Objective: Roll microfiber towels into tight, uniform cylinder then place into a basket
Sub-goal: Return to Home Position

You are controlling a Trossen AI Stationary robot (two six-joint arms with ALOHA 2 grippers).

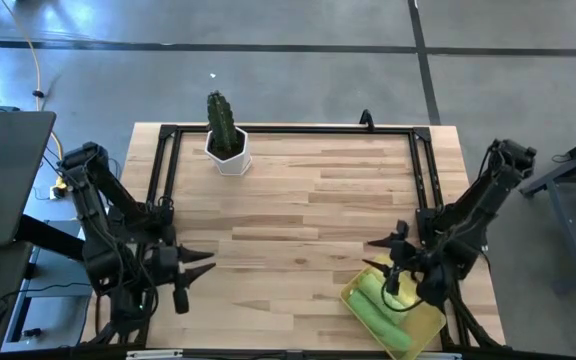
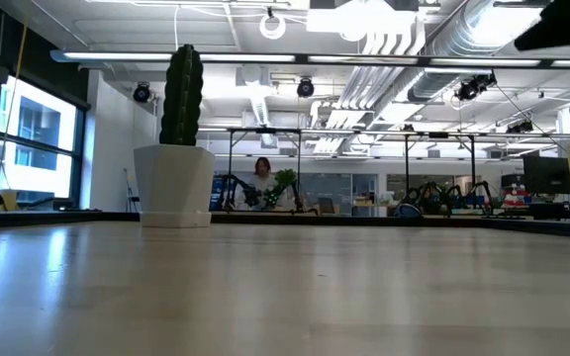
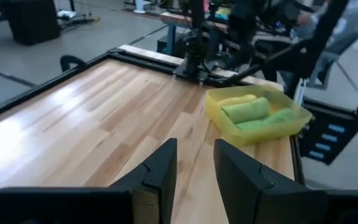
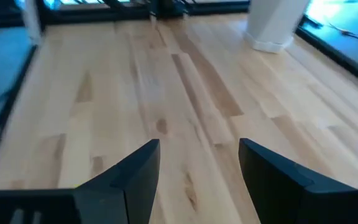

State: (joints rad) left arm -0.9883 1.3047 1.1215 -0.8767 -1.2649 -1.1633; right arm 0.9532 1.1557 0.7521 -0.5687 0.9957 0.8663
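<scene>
— How far along is the job being judged?
— All three microfiber towels are being seen rolled and lying inside the basket, one yellow and two green. No towel is being seen loose on the surface, so only the parking of the arms is being judged as left
— Where is the basket being found?
— Just beneath and behind the right gripper, whose fingers are being held spread wide, with nothing between them. It is also being faced from well ahead of the left gripper, whose fingers are being held apart by a narrower gap, likewise empty
— And the rolls' direction?
— They are being shown flat and side by side, long axes parallel to the basket's longer walls, slanting across the line in which both pairs of fingers are pointing
</scene>
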